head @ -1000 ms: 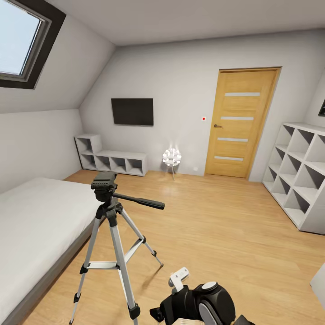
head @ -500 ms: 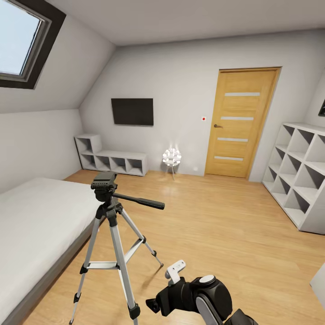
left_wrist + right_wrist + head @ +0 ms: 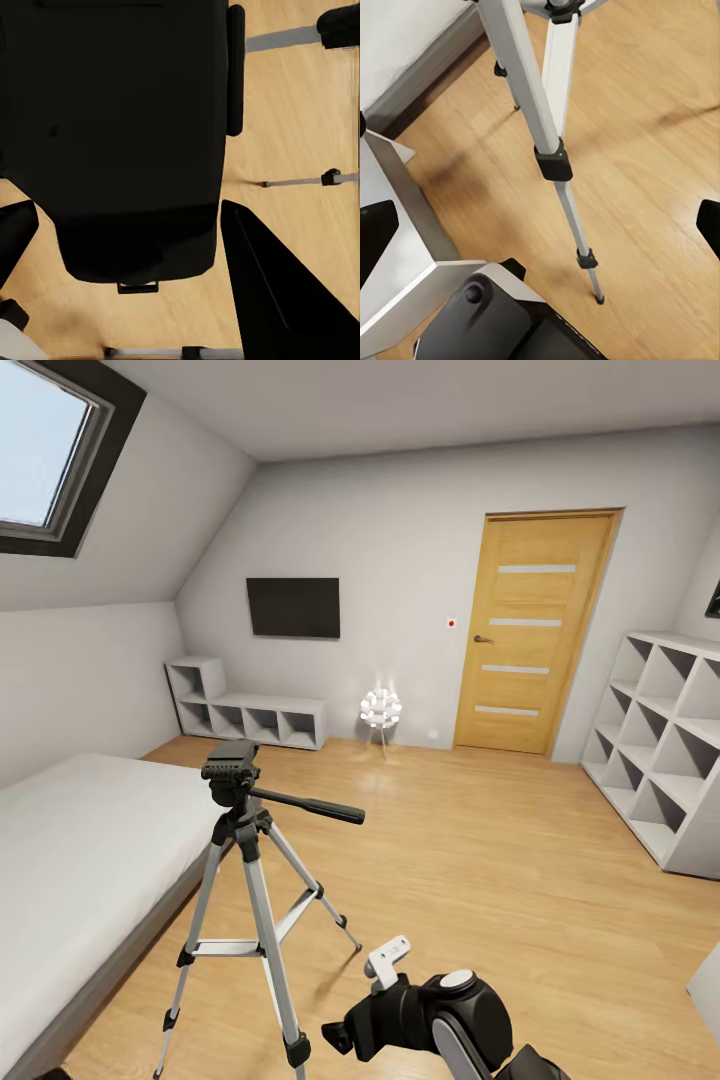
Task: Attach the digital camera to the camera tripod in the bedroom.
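The camera tripod stands on the wood floor beside the bed, silver legs spread, black head bare on top, pan handle pointing right. In the left wrist view a black boxy body, the digital camera, sits between the two dark fingers of my left gripper, which is shut on it; tripod legs show past it. My right gripper hangs open low by a tripod leg, nothing between its fingers. Its black fingers show at the head view's bottom, right of the tripod.
A white bed lies left of the tripod. A white cube shelf lines the right wall; a low shelf, a wall TV, a small lamp and a wooden door are at the far wall. Open floor lies between.
My right arm has shifted a little to the left toward the tripod over the last second and has hardly moved since. The tripod has not moved.
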